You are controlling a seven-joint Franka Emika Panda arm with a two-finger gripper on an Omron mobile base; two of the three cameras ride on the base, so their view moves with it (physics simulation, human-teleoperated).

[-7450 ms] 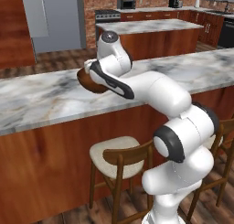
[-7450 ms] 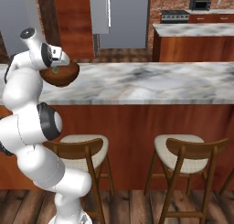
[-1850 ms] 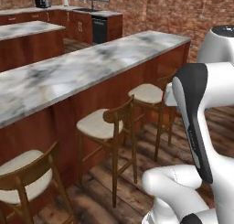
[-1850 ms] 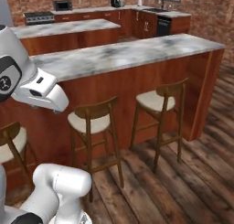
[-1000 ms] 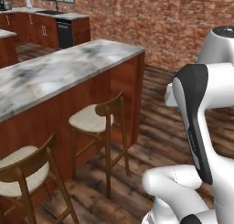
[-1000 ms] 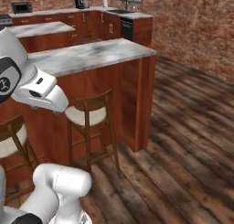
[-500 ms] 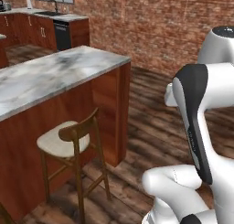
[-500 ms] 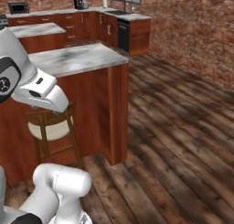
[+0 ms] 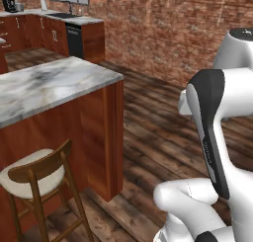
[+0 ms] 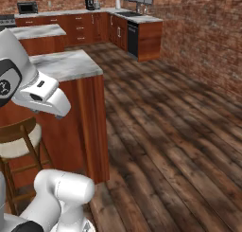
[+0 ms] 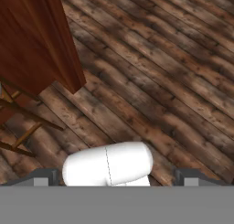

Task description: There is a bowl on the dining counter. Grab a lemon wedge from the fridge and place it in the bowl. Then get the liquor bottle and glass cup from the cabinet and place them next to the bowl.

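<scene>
The dining counter (image 9: pixel 49 83) ends here, with a marble top over a reddish-brown wood panel. It stands at the left in both base views (image 10: pixel 66 63), and its wood corner (image 11: pixel 32 40) fills the upper left of the hand view. My gripper (image 11: pixel 117 178) hangs over the plank floor beside that corner. It is open, its two dark fingertips (image 11: pixel 45 176) are wide apart, and nothing is held. The bowl, lemon wedge, fridge, liquor bottle, glass cup and cabinet are out of view.
A wooden stool (image 9: pixel 34 172) with a pale seat stands against the counter front (image 10: pixel 16 141). Open plank floor (image 10: pixel 179 131) runs right toward a brick wall (image 9: pixel 173 33). Back counters with a black dishwasher (image 10: pixel 133 37) line the far side.
The whole picture has shifted, so the base has moved. The dining counter slid left until its end came into view, and the bowl is left behind. The arm has drawn back from over the counter and folded up near its base, and the gripper is open.
</scene>
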